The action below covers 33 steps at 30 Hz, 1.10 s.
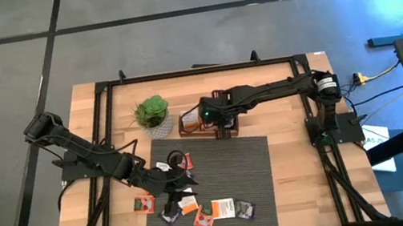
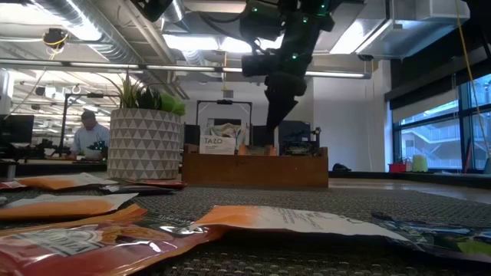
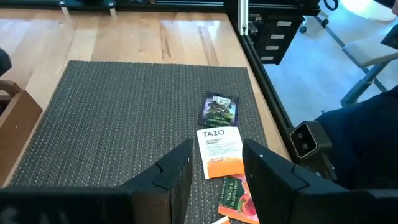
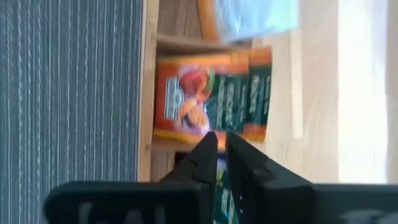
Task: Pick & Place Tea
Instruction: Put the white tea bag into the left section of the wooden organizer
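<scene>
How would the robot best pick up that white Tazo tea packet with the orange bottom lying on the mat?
Judging by its pose, from straight above. The white Tazo sachet lies flat on the woven mat, so only its thin edges offer a grip. The open left end effector hangs right over it and could probably pinch its two long side edges, which look clear of the dark sachet.

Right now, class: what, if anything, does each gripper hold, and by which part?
Left gripper: open, nothing held, above the white sachet. Right gripper, over the wooden tray: cannot tell.
</scene>
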{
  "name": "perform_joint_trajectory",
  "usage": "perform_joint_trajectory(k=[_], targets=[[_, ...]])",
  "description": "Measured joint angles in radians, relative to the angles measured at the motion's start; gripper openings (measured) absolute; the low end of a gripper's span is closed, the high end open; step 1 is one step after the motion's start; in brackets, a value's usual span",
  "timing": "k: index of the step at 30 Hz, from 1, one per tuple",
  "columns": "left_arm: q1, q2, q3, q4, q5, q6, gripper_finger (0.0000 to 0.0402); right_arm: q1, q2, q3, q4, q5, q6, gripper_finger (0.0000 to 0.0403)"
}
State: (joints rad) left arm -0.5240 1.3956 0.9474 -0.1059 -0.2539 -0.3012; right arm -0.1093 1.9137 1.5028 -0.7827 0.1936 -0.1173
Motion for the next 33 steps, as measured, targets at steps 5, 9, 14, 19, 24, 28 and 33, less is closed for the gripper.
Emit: perform_joint_trajectory(k=[5,9,14,19,24,28,33], targets=[[0.0,0.0,0.0,0.0,0.0,-0.002,0.0136,0.0,-0.005,0.0,0.03,0.031,0.029,0.0072],[-0.007,0.0,-0.009,0.012,-0.004,-0.025,0.0136,0.039,-0.031,-0.008,0.0,0.001,0.094,0.0083],[-0.014,0.0,-0.05,0.018,-0.017,-0.038,0.0136,0.169,-0.059,-0.09,0.073,-0.04,0.162,0.0083],[-0.018,0.001,-0.073,0.028,-0.017,-0.075,0.0136,0.289,-0.076,-0.206,0.299,-0.029,0.193,0.0084],[-0.026,0.027,-0.073,0.042,-0.015,-0.081,0.0136,0.378,-0.076,-0.315,0.56,-0.076,0.185,0.0085],[-0.035,0.101,-0.074,0.153,-0.007,-0.079,0.0136,0.408,-0.076,-0.34,0.57,-0.188,0.191,0.0085],[-0.035,0.258,-0.074,0.44,0.113,-0.016,0.0136,0.429,-0.076,-0.345,0.571,-0.33,0.252,0.0085]])
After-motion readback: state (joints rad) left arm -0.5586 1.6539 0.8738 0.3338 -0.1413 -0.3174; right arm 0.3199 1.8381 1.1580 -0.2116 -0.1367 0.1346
